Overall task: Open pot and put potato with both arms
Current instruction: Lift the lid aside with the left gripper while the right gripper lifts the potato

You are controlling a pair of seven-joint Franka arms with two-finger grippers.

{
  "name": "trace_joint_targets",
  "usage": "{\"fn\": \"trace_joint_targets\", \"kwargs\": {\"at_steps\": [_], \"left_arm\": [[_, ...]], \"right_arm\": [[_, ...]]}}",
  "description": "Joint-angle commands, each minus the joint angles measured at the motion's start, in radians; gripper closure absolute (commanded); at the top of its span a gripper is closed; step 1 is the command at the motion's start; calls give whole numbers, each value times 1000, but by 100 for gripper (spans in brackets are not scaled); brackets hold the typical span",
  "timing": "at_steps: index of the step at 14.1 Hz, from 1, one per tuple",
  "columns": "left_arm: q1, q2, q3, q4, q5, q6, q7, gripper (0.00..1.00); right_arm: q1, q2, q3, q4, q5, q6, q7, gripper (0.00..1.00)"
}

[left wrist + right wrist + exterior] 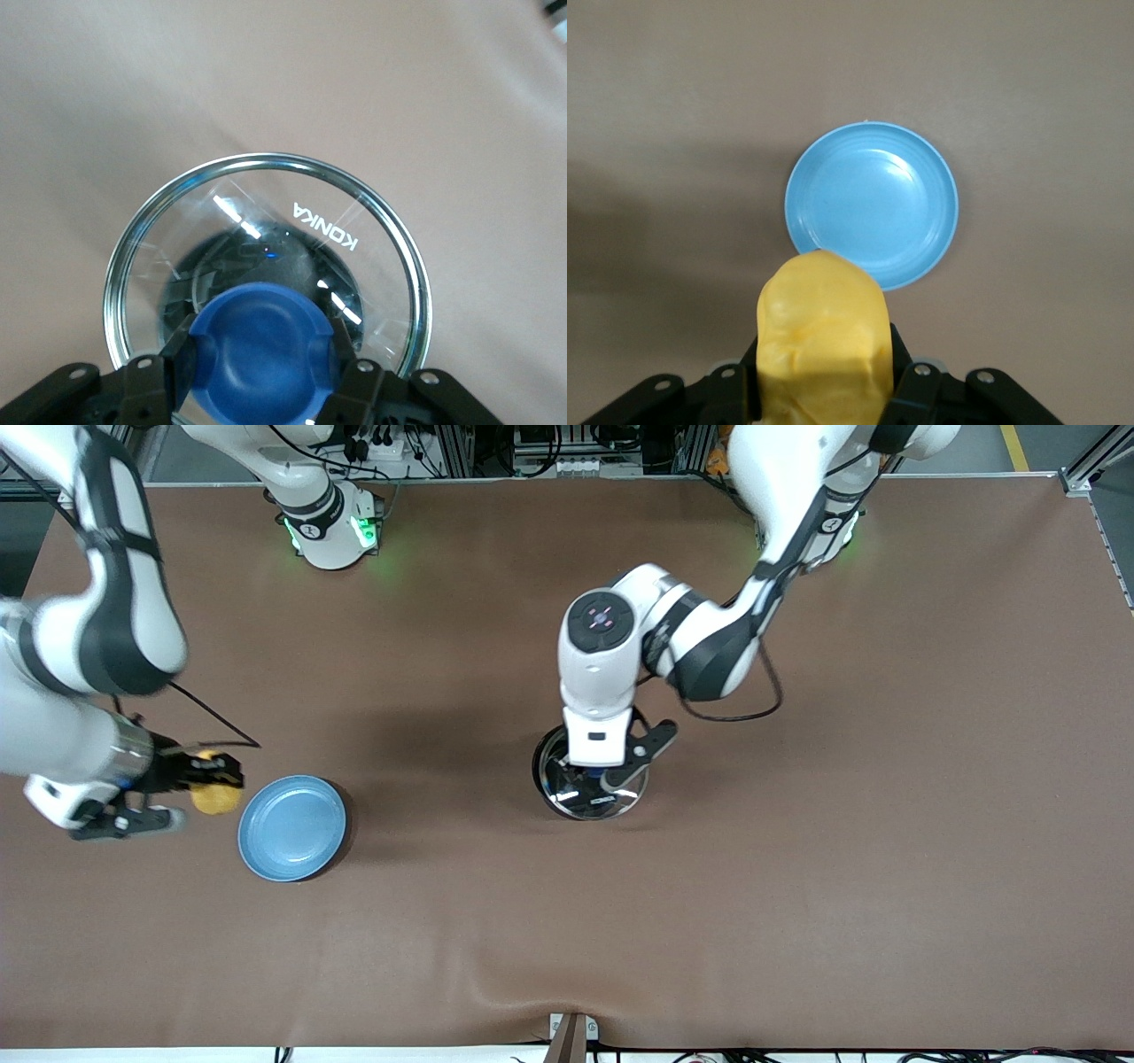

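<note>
My left gripper (595, 775) is shut on the blue knob (261, 345) of the round glass lid (567, 797) at the table's middle. The lid's steel rim and glass fill the left wrist view (292, 221). The black pot (538, 766) shows only as a dark edge under the lid and as a dark shape through the glass (266, 257). Its handle is hidden. My right gripper (213, 775) is shut on the yellow potato (215, 797) and holds it over the table just beside the plate, toward the right arm's end. The potato sits between the fingers in the right wrist view (824, 345).
A flat light-blue plate (292, 828) lies bare on the brown table toward the right arm's end, nearer the front camera than the right arm's base. It also shows in the right wrist view (873, 204).
</note>
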State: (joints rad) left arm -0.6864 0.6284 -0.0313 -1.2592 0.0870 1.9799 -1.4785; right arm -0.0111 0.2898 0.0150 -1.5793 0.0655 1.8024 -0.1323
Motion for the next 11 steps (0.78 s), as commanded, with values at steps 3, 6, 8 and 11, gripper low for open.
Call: {"fn": "trace_joint_targets", "kwargs": {"at_steps": [3,6,8,11], "left_arm": [[117,-156,-4,-28,-26,-143,200,100],[208,-220,-4,-40,-30,-220,399,100],[273,-245,-4,-40,-30,-272,504,100],[384,-265,-5,-40,-32,-337,718,100]], "right_arm": [[8,-73,14,71,8,-129,32,100],[138,-66,13,123,-15,-138,222,100],[245,-54,13,139,-64,-133,317,100],[379,5,13,169,-81,-107,512,100]]}}
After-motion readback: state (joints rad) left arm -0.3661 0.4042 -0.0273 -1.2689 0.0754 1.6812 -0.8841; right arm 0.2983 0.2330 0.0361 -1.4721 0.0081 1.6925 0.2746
